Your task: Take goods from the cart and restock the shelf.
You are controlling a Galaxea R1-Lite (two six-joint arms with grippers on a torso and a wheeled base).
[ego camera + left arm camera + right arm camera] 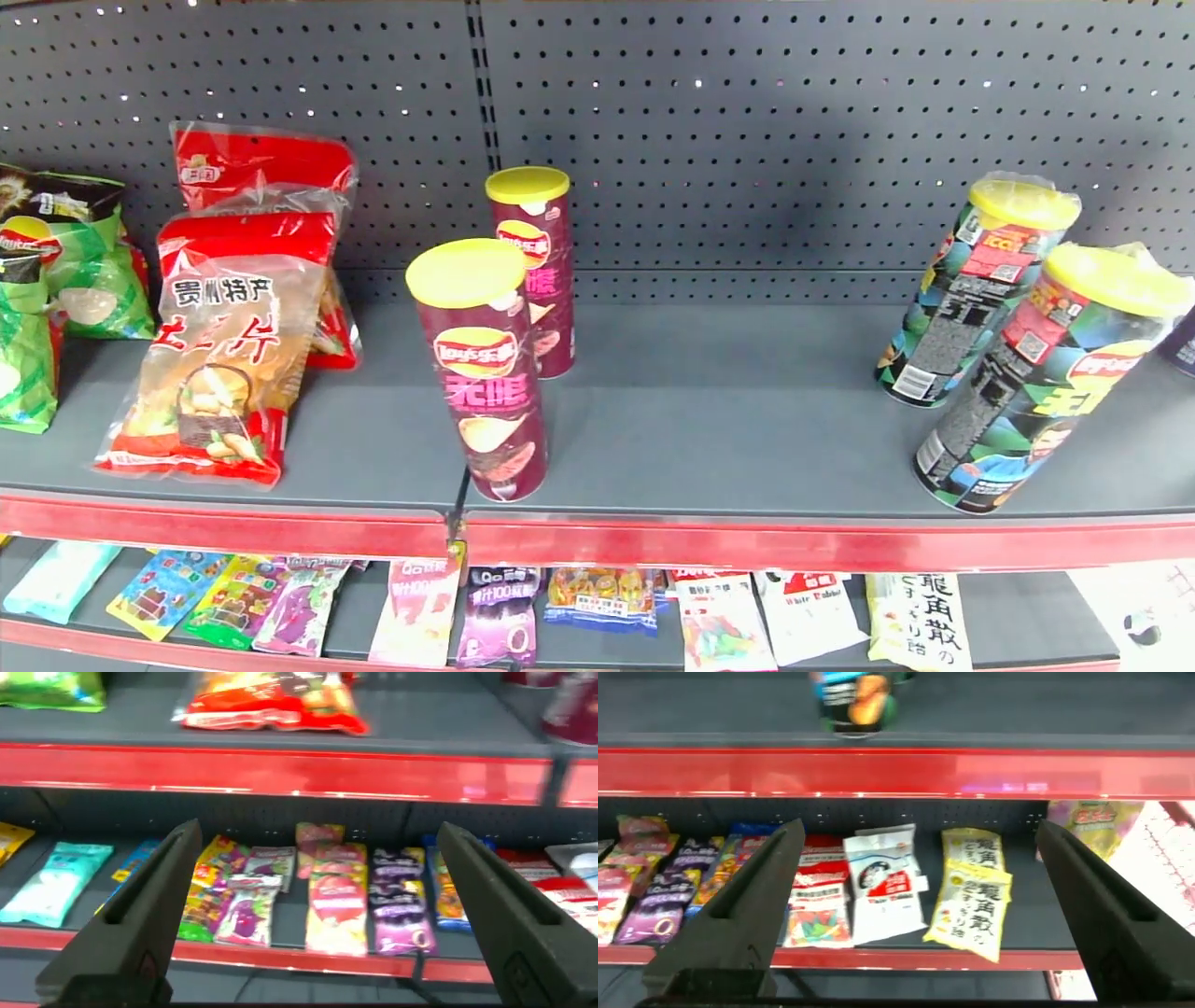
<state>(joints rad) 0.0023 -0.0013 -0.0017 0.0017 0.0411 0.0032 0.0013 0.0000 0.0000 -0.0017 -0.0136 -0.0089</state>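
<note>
Black left gripper (318, 831) spread wide, right gripper (920, 826) likewise, empty

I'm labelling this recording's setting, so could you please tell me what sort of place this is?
Probably a shop aisle, or a mock-up of one: a grey shelf with a pegboard back and red front edge, yellow-lidded crisp canisters standing on it, and sweet packets laid out on the lower shelf.

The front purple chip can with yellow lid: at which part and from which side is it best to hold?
Probably grip the front can around its mid body, coming from the open front of the shelf: it stands upright, flanks free, while a second can stands behind.
</note>
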